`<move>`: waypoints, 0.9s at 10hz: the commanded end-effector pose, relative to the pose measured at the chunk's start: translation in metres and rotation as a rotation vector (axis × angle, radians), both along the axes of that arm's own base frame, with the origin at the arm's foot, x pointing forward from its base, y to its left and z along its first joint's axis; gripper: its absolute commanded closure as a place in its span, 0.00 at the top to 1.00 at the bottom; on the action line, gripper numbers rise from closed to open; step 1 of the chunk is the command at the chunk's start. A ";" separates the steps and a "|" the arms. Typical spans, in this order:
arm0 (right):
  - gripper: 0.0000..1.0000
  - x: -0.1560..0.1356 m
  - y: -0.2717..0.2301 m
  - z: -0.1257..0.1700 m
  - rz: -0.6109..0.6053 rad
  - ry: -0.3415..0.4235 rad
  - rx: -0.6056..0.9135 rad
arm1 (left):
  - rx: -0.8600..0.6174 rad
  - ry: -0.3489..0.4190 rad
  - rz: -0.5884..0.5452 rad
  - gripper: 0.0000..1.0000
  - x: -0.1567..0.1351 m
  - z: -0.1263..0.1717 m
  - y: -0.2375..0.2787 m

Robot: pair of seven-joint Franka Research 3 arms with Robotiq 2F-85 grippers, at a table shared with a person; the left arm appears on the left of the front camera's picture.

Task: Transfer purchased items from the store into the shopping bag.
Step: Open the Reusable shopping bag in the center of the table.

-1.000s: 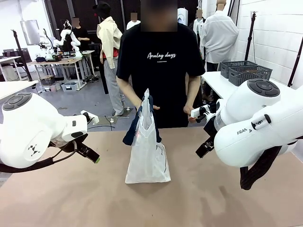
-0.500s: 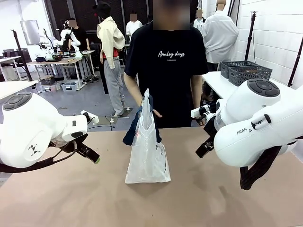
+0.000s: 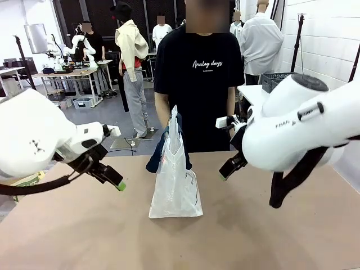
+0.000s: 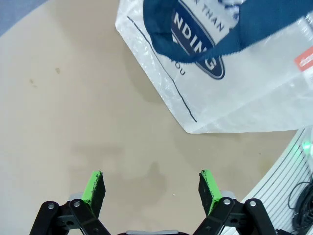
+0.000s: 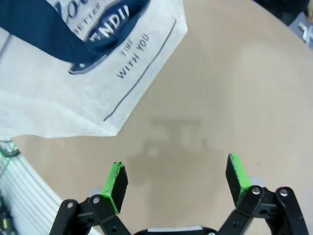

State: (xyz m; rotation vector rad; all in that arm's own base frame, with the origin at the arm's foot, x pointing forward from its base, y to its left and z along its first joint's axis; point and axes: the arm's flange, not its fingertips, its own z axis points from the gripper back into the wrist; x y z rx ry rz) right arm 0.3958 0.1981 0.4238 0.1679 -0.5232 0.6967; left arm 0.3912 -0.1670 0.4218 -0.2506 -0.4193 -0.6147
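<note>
Hanging with its jaws spread wide, the left tool (image 4: pixel 151 182) holds nothing and touches nothing; its green pads (image 4: pixel 94 187) stand over bare tan worktop (image 4: pixel 73 98), with a corner of the shopping bag (image 4: pixel 254 98) near them but apart. The right tool (image 5: pixel 178 177) is likewise fully spread and empty above the worktop, the bag's lower corner just ahead of one pad without contact. In the front view the two tools flank the bag, the left one low on the robot's left side, the right one on the other side at about the height of the bag's middle, each apart from it. The bag stands upright near the middle of the worktop, toward the far edge, in front of a person (image 3: pixel 199 84) in a black T-shirt. It is a translucent whitish plastic tote, crinkled, narrow at the top and wider at the base, with a thin dark line running near its edge. Navy blue strap handles (image 3: pixel 157 157) droop over its upper part. A navy oval logo (image 4: pixel 208 51) with white lettering sits on its side, partly crossed by a strap, with dark print beside it, and a small red tag (image 4: pixel 304 59) shows at its edge. Whether anything lies inside cannot be told.
</note>
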 end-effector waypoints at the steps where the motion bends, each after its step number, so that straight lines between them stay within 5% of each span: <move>1: 1.00 0.025 -0.001 0.035 0.013 0.005 -0.008 | -0.033 -0.034 0.029 1.00 0.018 0.033 0.007; 6: 1.00 0.094 0.041 0.141 -0.035 -0.067 0.006 | -0.001 -0.142 0.035 1.00 0.061 0.129 -0.019; 9: 1.00 0.124 0.056 0.155 -0.060 -0.134 -0.048 | -0.018 -0.141 0.014 1.00 0.083 0.145 -0.031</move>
